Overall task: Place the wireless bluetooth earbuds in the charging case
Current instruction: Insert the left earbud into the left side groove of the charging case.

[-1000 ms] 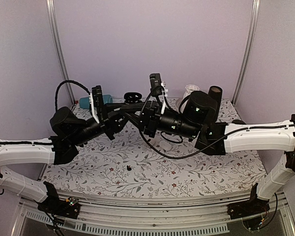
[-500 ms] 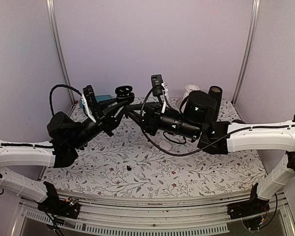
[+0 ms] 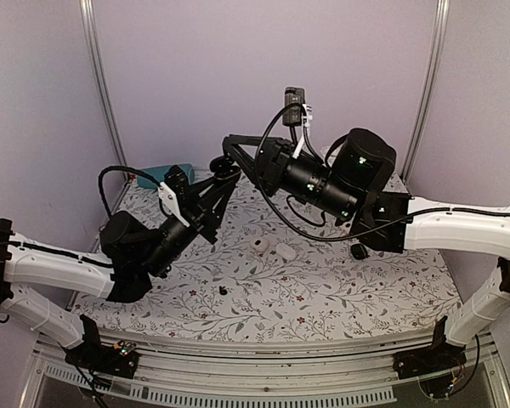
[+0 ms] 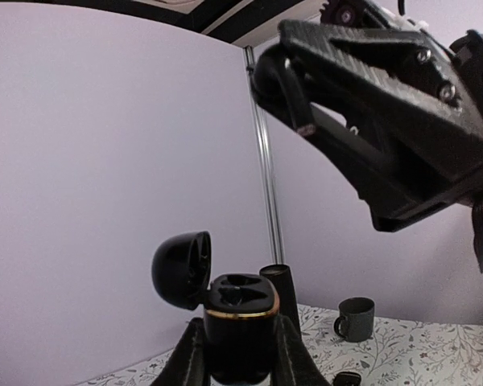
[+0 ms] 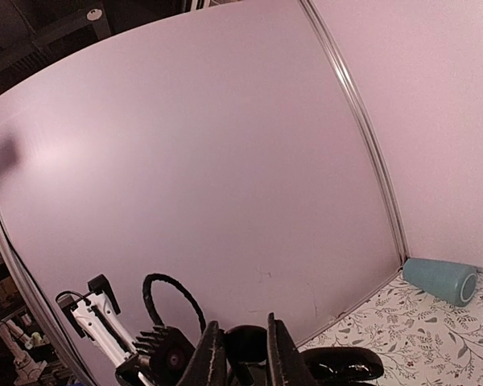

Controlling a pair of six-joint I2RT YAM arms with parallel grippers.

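My left gripper (image 3: 220, 172) is shut on the charging case (image 3: 224, 164) and holds it upright above the back of the table. In the left wrist view the black case (image 4: 240, 322) stands between my fingers (image 4: 187, 358) with its lid (image 4: 179, 268) swung open to the left. My right gripper (image 3: 228, 141) hangs just above the case. In the right wrist view it (image 5: 245, 354) is shut on a small black rounded earbud (image 5: 245, 341). A second tiny black earbud (image 3: 223, 291) lies on the tablecloth in front.
Two white pebble-like items (image 3: 259, 246) (image 3: 285, 252) lie mid-table, and a black lump (image 3: 358, 252) sits under the right arm. A teal cylinder (image 3: 155, 177) lies at the back left. A dark mug (image 4: 356, 318) and a tall black cylinder (image 4: 278, 280) stand at the back.
The right arm has lifted and swung up, uncovering the white items. The left gripper has stayed nearly in place with the case, which now sits right under the right gripper's tips.
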